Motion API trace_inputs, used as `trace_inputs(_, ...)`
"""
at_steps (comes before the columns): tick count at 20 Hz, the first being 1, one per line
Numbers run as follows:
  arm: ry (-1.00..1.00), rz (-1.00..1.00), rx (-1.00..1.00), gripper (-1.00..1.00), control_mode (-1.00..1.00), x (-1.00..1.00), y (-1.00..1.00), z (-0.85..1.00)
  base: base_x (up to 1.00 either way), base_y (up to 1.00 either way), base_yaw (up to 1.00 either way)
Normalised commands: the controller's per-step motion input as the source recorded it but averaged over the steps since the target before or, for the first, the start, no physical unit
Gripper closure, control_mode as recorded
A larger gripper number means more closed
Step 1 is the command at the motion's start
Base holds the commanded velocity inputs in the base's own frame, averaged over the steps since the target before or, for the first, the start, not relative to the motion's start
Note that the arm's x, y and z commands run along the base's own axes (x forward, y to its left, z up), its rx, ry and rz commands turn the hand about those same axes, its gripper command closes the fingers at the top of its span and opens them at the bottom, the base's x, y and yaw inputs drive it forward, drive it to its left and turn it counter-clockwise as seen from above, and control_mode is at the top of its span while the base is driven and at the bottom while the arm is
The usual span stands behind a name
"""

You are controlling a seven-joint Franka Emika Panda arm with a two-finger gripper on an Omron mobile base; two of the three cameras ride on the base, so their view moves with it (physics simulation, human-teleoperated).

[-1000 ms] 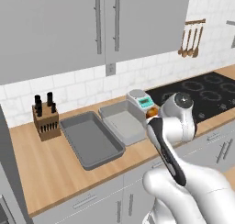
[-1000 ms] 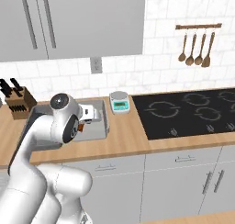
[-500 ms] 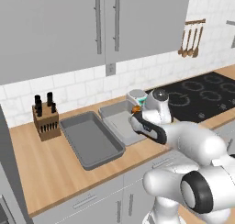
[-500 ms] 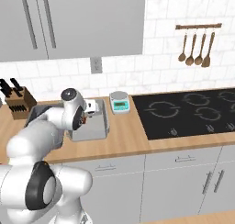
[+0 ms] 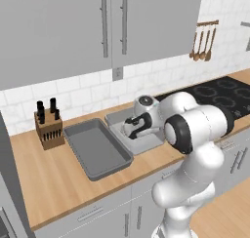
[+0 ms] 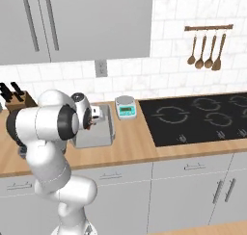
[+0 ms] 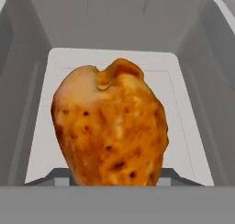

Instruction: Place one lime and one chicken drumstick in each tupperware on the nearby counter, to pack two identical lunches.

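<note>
Along the wooden counter I saw, from left to right, a knife block, one tupperware and a second tupperware just beside it. My gripper hung low inside this second one — its jaws were clenched on the chicken drumstick, close above the grey floor.

The arm now reaches further left and lower, bringing the gripper down into the tupperware, apparently holding the chicken drumstick.
</note>
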Motion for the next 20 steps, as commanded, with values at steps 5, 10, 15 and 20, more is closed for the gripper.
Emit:
trace_inputs(5,0.0,-0.01,0.0,-1.0,-1.0,0.01,0.0,0.43,0.0,0.0,0.0)
trace_inputs(10,-0.03,0.0,0.0,-1.0,-1.0,-0.23,0.0,1.0,0.0,0.0,0.0)
trace_inputs(15,-0.19,0.0,0.0,-1.0,-1.0,-0.99,0.0,0.98,0.0,0.0,0.0)
trace_inputs(20,-0.27,0.02,0.01,-1.0,-1.0,-0.99,-0.16,0.93,0.0,0.0,0.0)
